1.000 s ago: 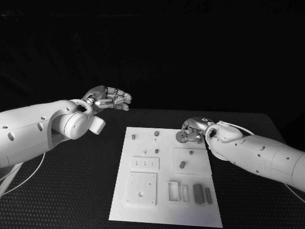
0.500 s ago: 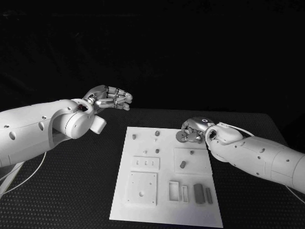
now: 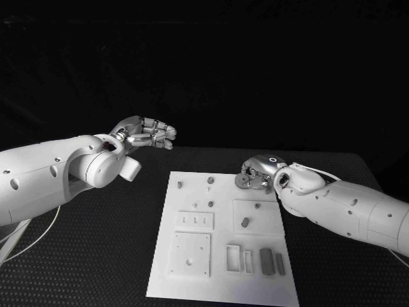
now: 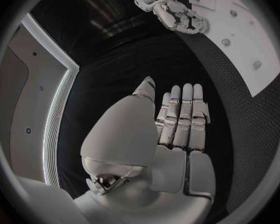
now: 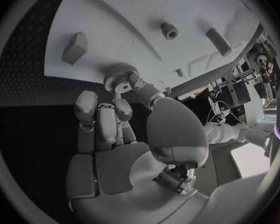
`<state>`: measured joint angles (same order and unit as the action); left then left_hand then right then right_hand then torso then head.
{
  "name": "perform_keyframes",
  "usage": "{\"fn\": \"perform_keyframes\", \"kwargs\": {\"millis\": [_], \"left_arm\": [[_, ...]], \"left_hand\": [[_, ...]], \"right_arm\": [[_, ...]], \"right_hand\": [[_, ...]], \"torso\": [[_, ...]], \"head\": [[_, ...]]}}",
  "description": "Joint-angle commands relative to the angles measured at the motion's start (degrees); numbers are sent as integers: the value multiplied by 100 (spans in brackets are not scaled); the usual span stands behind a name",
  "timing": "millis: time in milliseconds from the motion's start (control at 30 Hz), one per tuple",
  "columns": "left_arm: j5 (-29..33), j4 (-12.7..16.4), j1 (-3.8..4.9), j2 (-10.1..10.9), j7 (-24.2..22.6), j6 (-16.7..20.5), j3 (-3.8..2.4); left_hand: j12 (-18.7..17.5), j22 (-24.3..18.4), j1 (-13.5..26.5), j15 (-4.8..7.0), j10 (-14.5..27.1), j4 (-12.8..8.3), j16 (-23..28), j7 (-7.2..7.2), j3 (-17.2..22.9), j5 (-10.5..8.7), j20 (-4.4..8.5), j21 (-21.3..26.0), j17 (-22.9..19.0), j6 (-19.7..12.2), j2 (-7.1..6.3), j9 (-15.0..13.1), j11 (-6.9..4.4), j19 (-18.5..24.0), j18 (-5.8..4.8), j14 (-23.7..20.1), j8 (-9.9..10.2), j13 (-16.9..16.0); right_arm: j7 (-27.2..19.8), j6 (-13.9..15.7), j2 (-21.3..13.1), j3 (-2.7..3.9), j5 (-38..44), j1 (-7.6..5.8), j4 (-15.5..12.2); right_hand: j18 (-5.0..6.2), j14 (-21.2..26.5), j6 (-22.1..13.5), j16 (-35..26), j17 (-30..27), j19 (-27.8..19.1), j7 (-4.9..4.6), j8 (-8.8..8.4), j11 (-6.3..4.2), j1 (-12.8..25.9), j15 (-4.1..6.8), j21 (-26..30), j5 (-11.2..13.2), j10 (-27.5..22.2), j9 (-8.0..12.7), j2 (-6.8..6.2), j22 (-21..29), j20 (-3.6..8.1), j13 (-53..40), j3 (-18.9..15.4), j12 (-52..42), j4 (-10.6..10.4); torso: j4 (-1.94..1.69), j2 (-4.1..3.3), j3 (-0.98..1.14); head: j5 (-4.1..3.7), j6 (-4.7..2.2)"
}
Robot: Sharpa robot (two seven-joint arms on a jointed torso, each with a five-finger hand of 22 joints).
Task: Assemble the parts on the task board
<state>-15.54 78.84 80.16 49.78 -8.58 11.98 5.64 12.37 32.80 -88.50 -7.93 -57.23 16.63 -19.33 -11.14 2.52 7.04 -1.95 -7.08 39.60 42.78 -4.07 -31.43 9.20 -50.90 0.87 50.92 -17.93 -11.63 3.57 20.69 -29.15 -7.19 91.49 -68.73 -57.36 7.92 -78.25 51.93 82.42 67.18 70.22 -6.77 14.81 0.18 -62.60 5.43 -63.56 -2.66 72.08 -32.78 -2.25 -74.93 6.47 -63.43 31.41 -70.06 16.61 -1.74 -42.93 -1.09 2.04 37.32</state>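
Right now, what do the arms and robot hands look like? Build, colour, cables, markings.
Both arms are smooth white shells with small dark dots along the casings. The left arm ends in a rounded wrist housing; a thin pale cable loops beneath it. The right arm has a similar thin cable along its top. The left robot hand and the right robot hand are silver metal with segmented fingers.

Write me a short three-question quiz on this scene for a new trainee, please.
1. True or false: the left robot hand rests on the task board.
2. Which robot hand holds the gear? A) left B) right
3. Fill in: the right robot hand is at the board's ____ edge, far or near from the robot.

Key: 1 false, it is raised beside the board, holding nothing; 2 B; 3 far.
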Motion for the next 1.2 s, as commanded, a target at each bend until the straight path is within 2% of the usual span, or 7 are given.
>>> {"fn": "perform_keyframes", "kwargs": {"millis": [33,233,433,800,1033,1133,1200], "left_arm": [[-33,15,5,9,-64,-31,-2],[-33,38,5,41,-64,-27,-2],[-33,39,6,42,-63,-27,-2],[-33,35,6,29,-66,-31,-2],[-33,31,6,25,-64,-28,-2],[-33,23,6,13,-64,-36,-2],[-33,21,6,10,-64,-36,-2]], "left_hand": [[-23,-8,48,10,25,2,24,-99,41,-14,-12,23,10,-28,-10,-6,5,-34,94,42,30,-7],[-25,-8,47,10,24,1,26,-99,43,-14,-11,25,12,-27,-12,-7,5,-34,95,43,30,-8],[-26,-8,48,10,22,1,28,-98,44,-14,-11,26,14,-26,-13,-8,5,-35,94,43,31,-8],[-30,-8,49,10,19,1,33,-98,47,-14,-12,30,19,-24,-15,-10,4,-37,94,45,33,-10],[-32,-8,50,10,17,1,36,-98,48,-15,-11,31,22,-23,-16,-12,4,-38,94,46,34,-11],[-33,-8,50,10,16,1,37,-98,49,-15,-11,32,23,-23,-16,-12,4,-38,94,46,34,-11],[-33,-8,50,10,16,1,38,-98,49,-15,-11,33,24,-23,-16,-13,4,-38,94,46,34,-12]], "right_arm": [[163,192,-61,4,306,-69,-213],[231,410,-139,5,490,-125,-592],[322,441,-79,4,751,-127,-875],[470,532,300,-18,1049,-126,-936],[497,464,500,-224,1116,-124,-854],[519,453,571,-332,1185,-123,-817],[527,447,600,-369,1195,-122,-794]], "right_hand": [[708,-4,295,25,-3,43,30,89,-12,85,53,-25,-10,33,-100,-11,-94,7,-3,39,-17,3],[708,-1,282,24,-18,53,29,75,-12,95,55,-34,-9,35,-99,-58,-94,14,17,61,5,4],[708,0,293,22,-31,61,31,77,-14,105,55,-40,-10,37,-103,-107,-93,18,37,78,27,0],[708,1,293,21,-45,74,31,70,-14,127,55,-45,-10,51,-103,-141,-90,20,43,99,40,-8],[708,2,291,20,-53,79,31,66,-14,123,55,-46,-10,56,-103,-146,-88,22,49,115,47,-4],[708,1,290,20,-53,80,31,65,-14,124,55,-47,-10,56,-103,-147,-88,22,50,118,49,-5],[708,2,290,19,-56,80,31,65,-13,124,55,-47,-10,53,-103,-147,-88,22,57,119,54,-5]], "torso": [[-3,0,2],[12,-1,2],[-9,-4,5],[-14,-5,3],[-19,-6,-3],[-27,-12,4],[-34,-14,3]], "head": [[0,-20],[15,-43],[23,-68],[63,-110],[73,-119],[84,-123],[84,-121]]}}
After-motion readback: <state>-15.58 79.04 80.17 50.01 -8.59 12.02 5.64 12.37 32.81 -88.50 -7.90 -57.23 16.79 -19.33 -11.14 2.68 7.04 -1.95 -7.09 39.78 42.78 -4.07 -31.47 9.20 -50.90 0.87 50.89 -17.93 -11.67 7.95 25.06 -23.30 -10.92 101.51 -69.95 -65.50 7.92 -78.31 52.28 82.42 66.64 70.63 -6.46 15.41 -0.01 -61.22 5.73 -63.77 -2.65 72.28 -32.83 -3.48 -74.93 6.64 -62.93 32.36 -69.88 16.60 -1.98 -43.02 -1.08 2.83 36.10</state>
